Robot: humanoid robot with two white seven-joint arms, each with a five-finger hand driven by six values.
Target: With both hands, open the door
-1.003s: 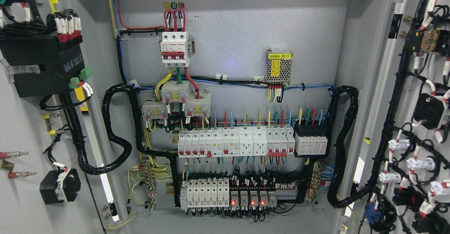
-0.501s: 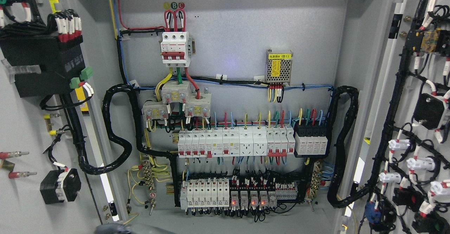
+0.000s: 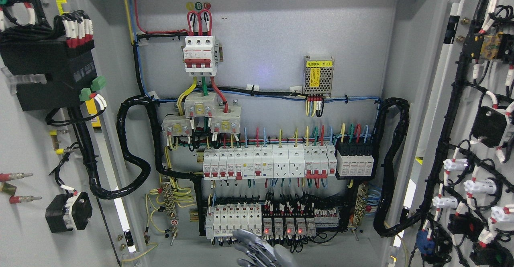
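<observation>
Both cabinet doors stand swung wide. The left door (image 3: 24, 150) shows its inner face with a black module and wiring; the right door (image 3: 472, 98) shows its inner face with cabled switches. Between them lies the open cabinet interior (image 3: 273, 38). A grey robot hand (image 3: 257, 251) pokes up at the bottom edge near the middle, in front of the lowest breaker row (image 3: 237, 219). Its fingers (image 3: 245, 235) are spread and hold nothing. Its arm is cut off by the frame, so I cannot tell which side it enters from. It touches neither door.
Inside are a white three-pole breaker (image 3: 198, 54) with red levers, a meshed power supply (image 3: 318, 76), rows of white breakers (image 3: 265, 162) and relays with red lights (image 3: 289, 229). Thick black cable looms (image 3: 132, 158) hang at both sides.
One second ago no hand showed. Half a second ago a dark blur edged in at the bottom left. Now a spread hand is up at the bottom centre. The doors have not moved.
</observation>
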